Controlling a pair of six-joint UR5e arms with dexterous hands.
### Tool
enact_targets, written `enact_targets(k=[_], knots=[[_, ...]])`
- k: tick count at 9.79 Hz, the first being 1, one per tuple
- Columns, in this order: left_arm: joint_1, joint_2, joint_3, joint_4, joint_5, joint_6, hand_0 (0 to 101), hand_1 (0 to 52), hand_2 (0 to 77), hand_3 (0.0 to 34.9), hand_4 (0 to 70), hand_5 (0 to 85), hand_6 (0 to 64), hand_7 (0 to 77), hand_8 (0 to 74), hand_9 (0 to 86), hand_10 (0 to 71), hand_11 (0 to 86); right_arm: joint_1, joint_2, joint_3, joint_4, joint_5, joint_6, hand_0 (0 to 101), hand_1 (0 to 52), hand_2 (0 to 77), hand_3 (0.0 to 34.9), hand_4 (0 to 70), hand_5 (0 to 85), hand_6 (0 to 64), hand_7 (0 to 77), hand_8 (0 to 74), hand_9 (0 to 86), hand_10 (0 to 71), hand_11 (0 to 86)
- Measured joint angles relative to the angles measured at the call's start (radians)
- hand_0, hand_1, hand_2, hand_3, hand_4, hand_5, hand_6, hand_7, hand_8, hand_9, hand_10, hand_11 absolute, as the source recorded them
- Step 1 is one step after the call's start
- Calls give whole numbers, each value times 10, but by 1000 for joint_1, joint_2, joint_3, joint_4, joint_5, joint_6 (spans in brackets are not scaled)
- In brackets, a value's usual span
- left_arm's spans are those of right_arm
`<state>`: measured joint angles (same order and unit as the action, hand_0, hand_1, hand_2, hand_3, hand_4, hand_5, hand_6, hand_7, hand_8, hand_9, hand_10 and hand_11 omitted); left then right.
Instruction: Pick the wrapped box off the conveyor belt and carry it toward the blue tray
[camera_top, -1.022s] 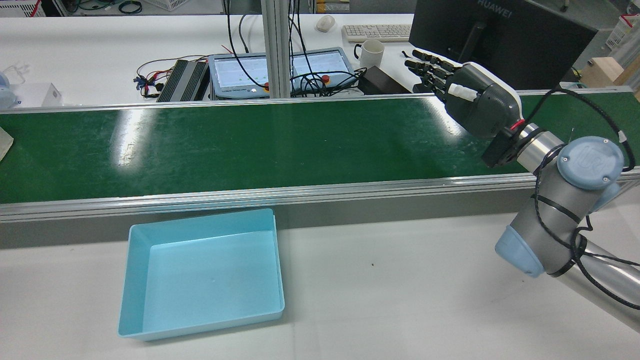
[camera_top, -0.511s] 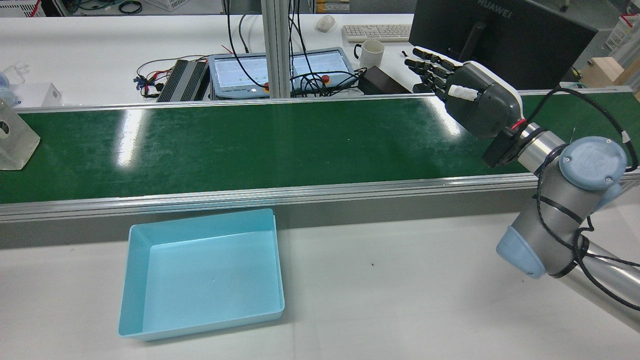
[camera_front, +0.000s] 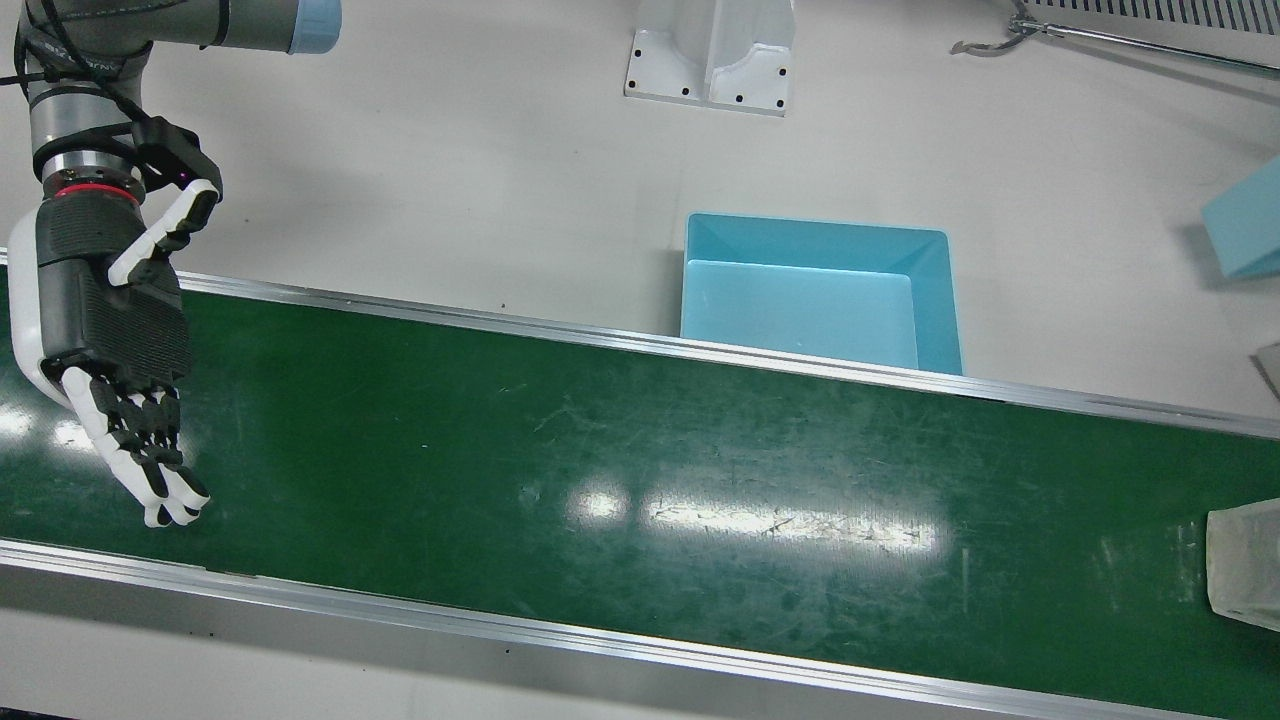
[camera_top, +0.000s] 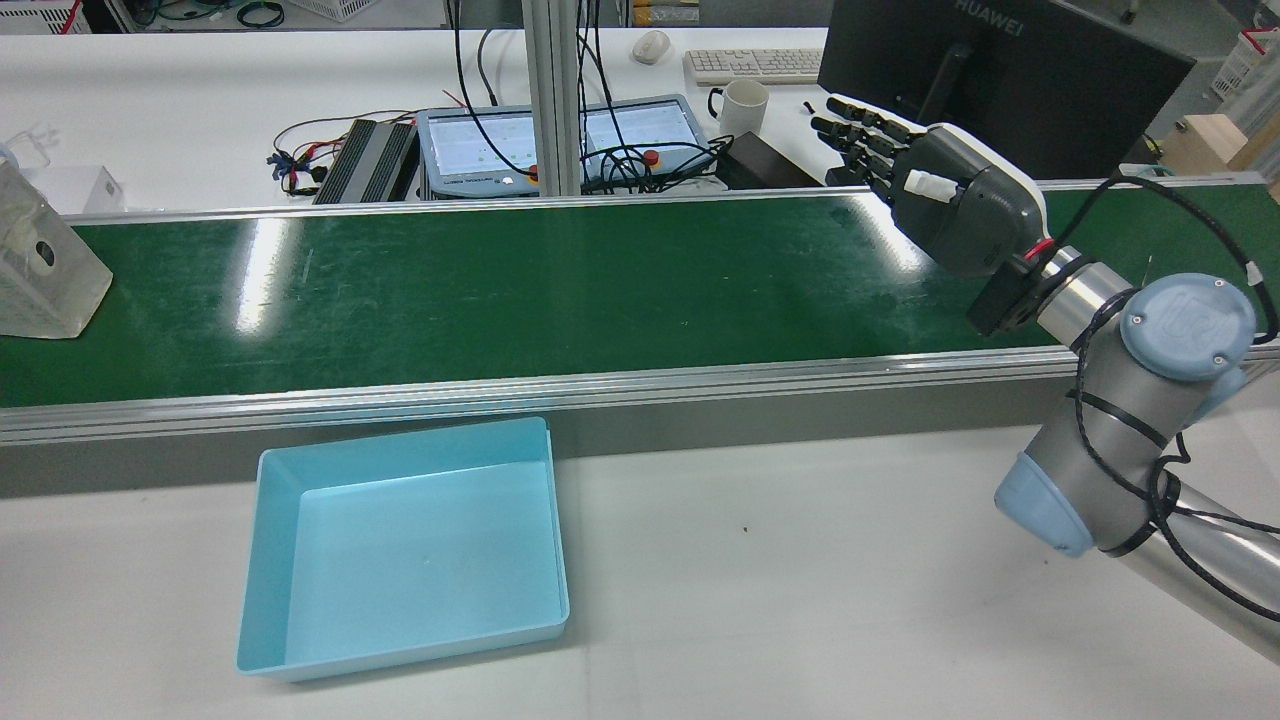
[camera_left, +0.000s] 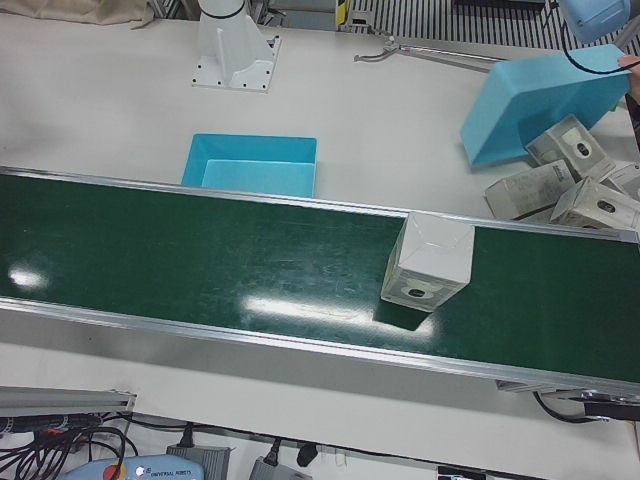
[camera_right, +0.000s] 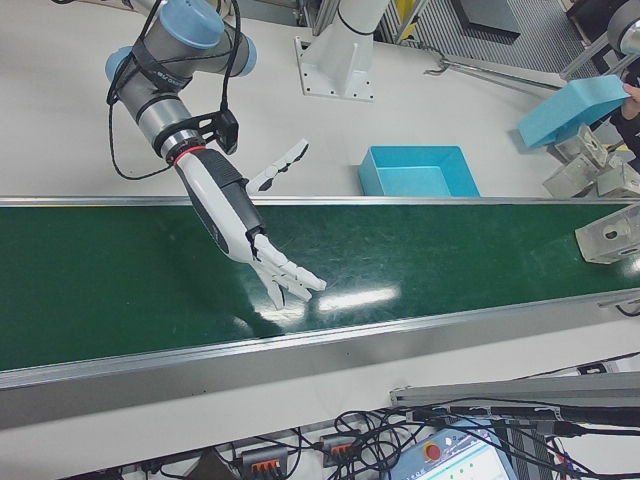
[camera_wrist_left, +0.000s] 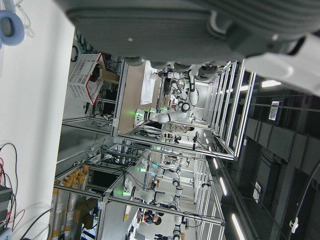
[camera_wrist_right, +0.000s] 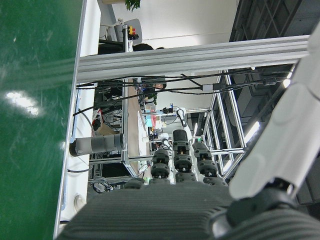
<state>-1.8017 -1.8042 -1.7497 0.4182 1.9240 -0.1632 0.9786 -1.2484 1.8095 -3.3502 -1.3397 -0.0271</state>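
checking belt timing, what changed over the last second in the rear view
The wrapped box has ridden in on the conveyor belt from the rear view's left edge: barely a corner showed a second ago, now most of it is in view. Nothing was grasped or released. The right hand stays open above the belt's other end, and the blue tray has not moved.

bright, even overhead lighting; white glare patches streak the green conveyor belt (camera_front: 700, 480). shadows are soft and short. both robot hand views show blurred near casings.
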Motion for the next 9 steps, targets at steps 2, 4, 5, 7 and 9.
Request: enact_targets(k=[2,4,5,7,9], knots=[[0,0,0,0,0,0,0,0,5,0,0,11,5,5,5,0,5,5,0,0,4,0,1,3,388,49,33,0,93,87,60,153,98,98,0,11],[0,0,0,0,0,0,0,0,5,0,0,11,5,5,5,0,5,5,1,-2,11,0,1,7,388,49,33,0,93,87,60,153,98,98,0,11],[0,0,0,0,0,0,0,0,5,0,0,11,5,5,5,0,5,5,1,-6,17,0,2,10,388,49,33,0,93,87,60,153,98,98,0,11],[0,0,0,0,0,0,0,0,5,0,0,11,5,5,5,0,5,5,2,-12,26,0,3,13,386,49,44,0,98,87,60,153,98,98,0,11],[0,0,0,0,0,0,0,0,5,0,0,11,5,5,5,5,5,5,2,-19,31,-1,0,15,387,49,44,0,93,87,60,153,98,98,0,11]])
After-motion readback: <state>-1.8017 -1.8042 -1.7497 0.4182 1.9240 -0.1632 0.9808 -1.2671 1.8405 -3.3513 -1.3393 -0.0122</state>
